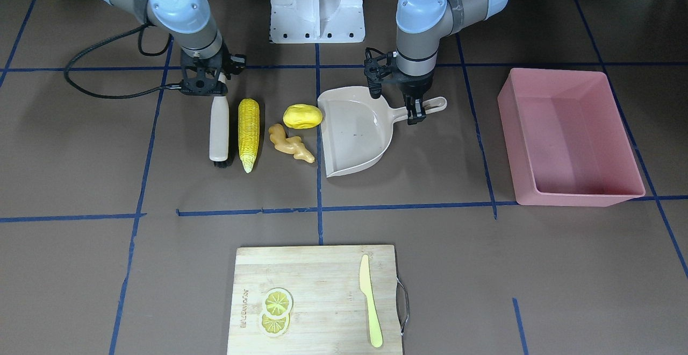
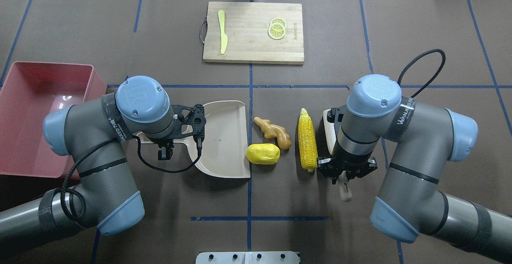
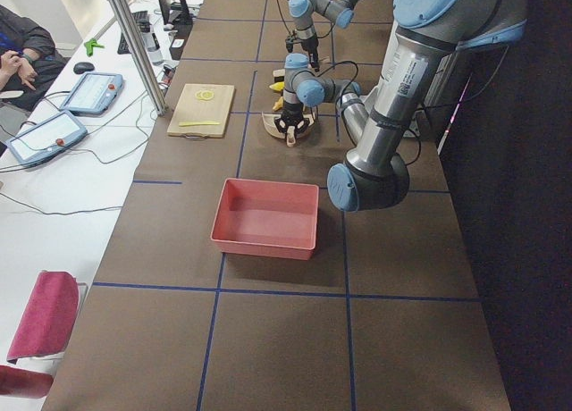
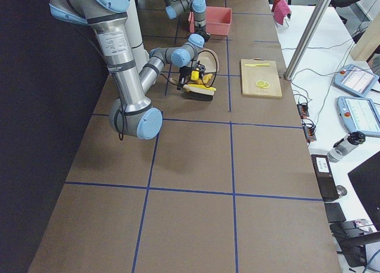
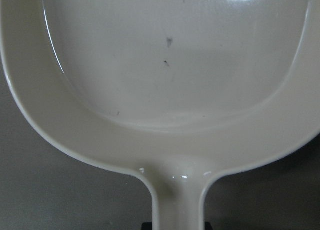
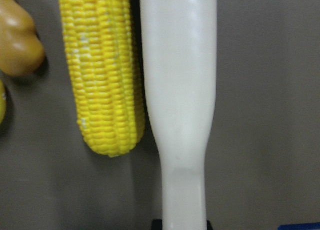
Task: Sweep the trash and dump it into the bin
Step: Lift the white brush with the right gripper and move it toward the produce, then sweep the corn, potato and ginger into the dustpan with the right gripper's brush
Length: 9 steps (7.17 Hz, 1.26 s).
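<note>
The right gripper (image 1: 207, 87) is closed on the brush (image 1: 219, 129); the corn cob (image 1: 248, 132) lies just beside this brush. The left gripper (image 1: 415, 112) grips the dustpan (image 1: 355, 129) handle.

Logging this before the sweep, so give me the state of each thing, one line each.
left gripper, shut on the dustpan handle
right gripper, shut on the brush handle
dustpan, empty, on the table
brush, beside the corn cob
corn cob, on the table, unswept
potato, outside the dustpan's open edge
ginger root, on the table, unswept
bin, empty
</note>
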### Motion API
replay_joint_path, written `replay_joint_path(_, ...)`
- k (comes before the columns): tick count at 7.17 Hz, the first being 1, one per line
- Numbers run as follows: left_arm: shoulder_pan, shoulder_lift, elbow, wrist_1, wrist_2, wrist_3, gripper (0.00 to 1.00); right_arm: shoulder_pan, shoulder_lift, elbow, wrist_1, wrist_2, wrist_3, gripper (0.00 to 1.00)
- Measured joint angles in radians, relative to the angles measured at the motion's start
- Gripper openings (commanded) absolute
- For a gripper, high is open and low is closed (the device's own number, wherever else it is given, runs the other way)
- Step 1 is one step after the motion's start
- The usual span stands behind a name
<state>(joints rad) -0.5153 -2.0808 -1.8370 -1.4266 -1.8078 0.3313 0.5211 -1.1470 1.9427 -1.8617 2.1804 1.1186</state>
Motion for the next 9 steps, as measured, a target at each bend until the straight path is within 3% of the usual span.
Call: replay_joint_path(9, 0.023, -0.068, 0.025, 0.078, 0.002, -0.001, 0.00, -0.061, 0.134, -0.089, 0.000, -0.002, 0.037, 0.00)
